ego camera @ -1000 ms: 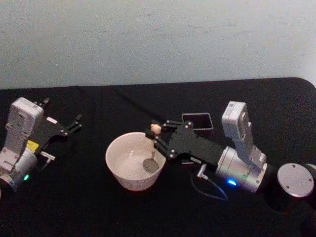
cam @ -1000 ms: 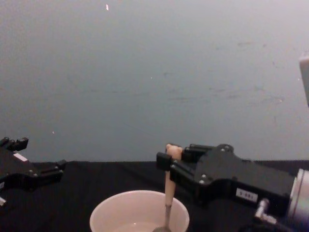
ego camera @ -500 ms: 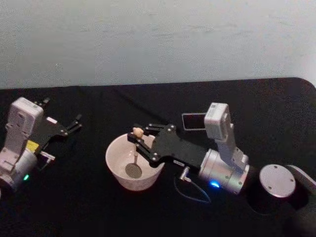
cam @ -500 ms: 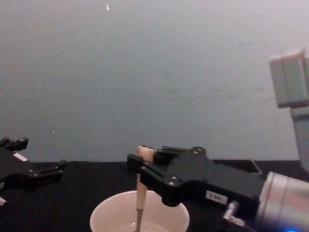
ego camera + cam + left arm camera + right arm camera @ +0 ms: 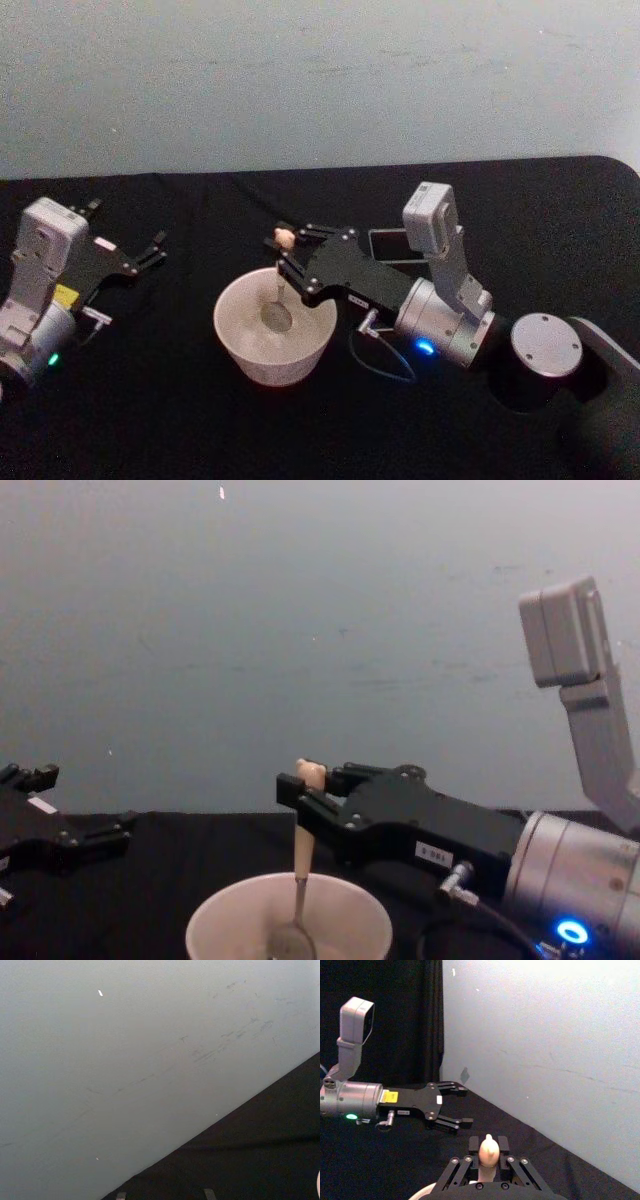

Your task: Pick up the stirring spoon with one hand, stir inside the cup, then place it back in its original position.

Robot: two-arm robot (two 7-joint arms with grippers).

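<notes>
The right gripper [image 5: 288, 251] reaches over the far-right rim of the cup [image 5: 226, 312], its fingers pinched narrow on the pale handle of the stirring spoon [image 5: 279, 286] just below the bear-head knob. The right wrist view shows the knob standing up between the two fingers, gripped on both sides. The spoon hangs close to upright over the cup. Its thin stem runs down past the rim and its small bowl sits low inside, near the cup's middle. Whether the bowl touches the bottom, or whether the cup holds any liquid, cannot be told.

The holder [image 5: 392, 246] stands beyond the cup on its right, behind the right gripper's body, and nothing stands in it. The left gripper [image 5: 157, 249] rests on the black table [image 5: 150, 420] well to the left of the cup, its fingers spread apart around nothing.

As a judgement of progress, the pick-up is done and the spoon is in the cup, so the stirring step appears to be in hand. How much stirring is complete cannot be read from here. What remains is to finish the stirring, lift the spoon clear of the cup's rim, carry it across to the holder, lower it in and let go.
</notes>
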